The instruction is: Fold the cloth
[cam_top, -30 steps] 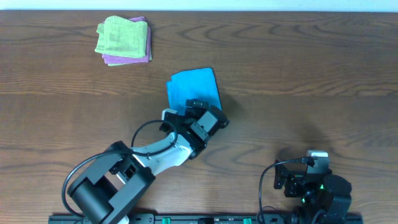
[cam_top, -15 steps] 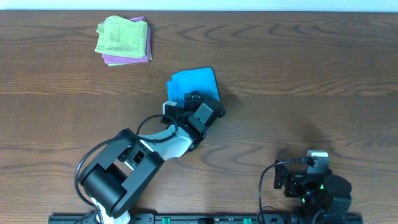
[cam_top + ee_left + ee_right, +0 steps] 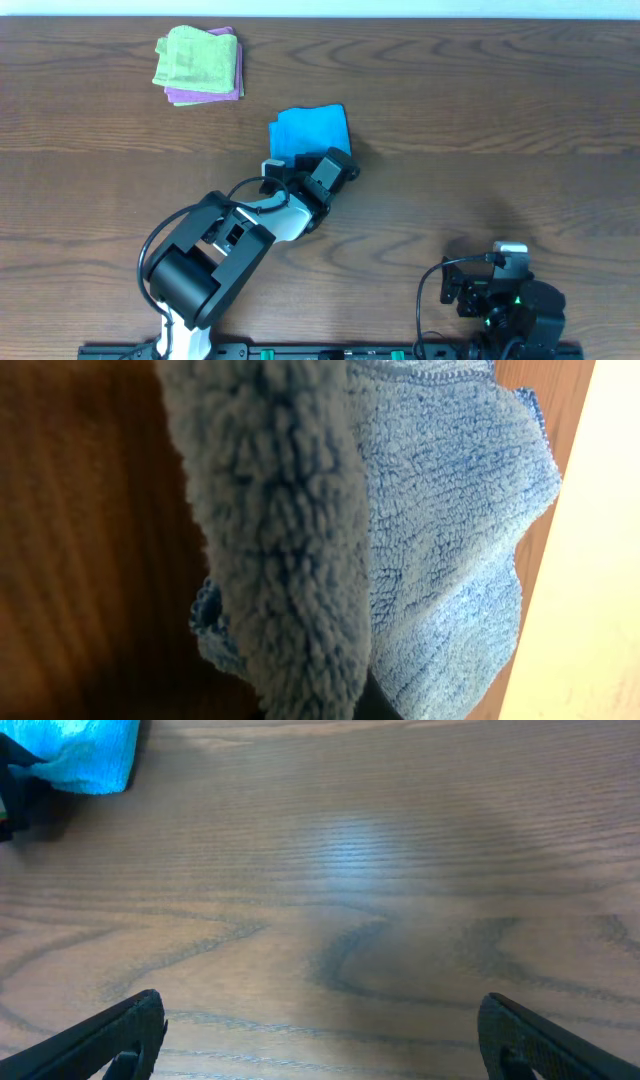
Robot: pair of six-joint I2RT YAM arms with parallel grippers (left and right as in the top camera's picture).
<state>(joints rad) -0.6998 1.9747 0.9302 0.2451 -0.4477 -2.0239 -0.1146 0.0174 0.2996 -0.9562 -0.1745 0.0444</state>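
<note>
1. The bright sky-blue terry cloth (image 3: pixel 308 130) lies on the brown wood-grain table (image 3: pixel 450 100), a little left of the middle and toward the far side. From overhead it shows as a bunched, roughly four-sided patch.
2. The left gripper (image 3: pixel 337 160) sits at the near right edge of the cloth, with the black-and-white arm stretching back from it toward the near left of the table.
3. Its jaws are pressed together on that edge of the cloth. In the left wrist view the cloth (image 3: pixel 440 510) fills most of the picture: a thick, fluffy fold runs down the centre to the bottom edge, and a flatter layer with a stitched hem spreads to the right of it.
4. The right gripper (image 3: pixel 330 1035) hangs over bare wood at the near right of the table, well apart from the cloth. Its two dark fingers (image 3: pixel 120 1035) stand wide apart at the lower corners of the right wrist view, and one corner of the cloth (image 3: pixel 90 750) shows at the top left.
5. A light green folded cloth (image 3: pixel 195 58) rests on a pink-purple folded cloth (image 3: pixel 205 97) at the far left corner, well apart from the blue one.
</note>
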